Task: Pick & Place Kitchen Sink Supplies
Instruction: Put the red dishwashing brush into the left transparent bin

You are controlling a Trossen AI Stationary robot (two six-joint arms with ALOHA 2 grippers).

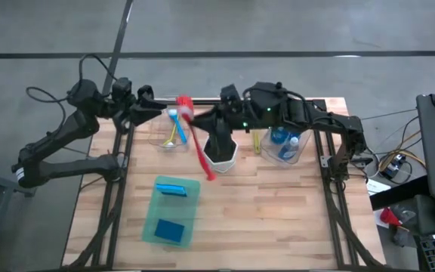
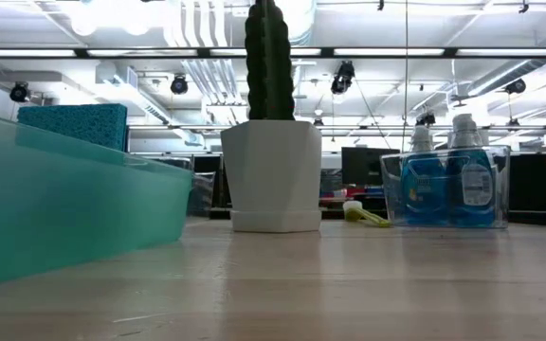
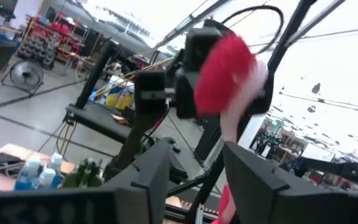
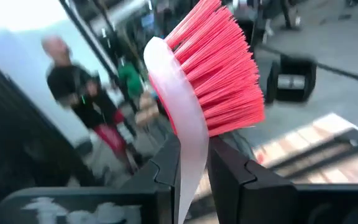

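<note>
The right gripper (image 4: 194,171) was clamped on the pink brush (image 1: 195,136), held aloft between both arms. The left gripper (image 3: 194,168) stood partly open just beside its bristles. Sponges (image 1: 171,187) lay on the tray (image 1: 191,227), bottles (image 1: 284,142) binned nearby; this brush remained unplaced.

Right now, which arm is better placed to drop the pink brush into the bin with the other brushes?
Right. The right gripper is shut on the pink brush, its head beside the brush bin. The left gripper waits open nearby, holding nothing.
</note>
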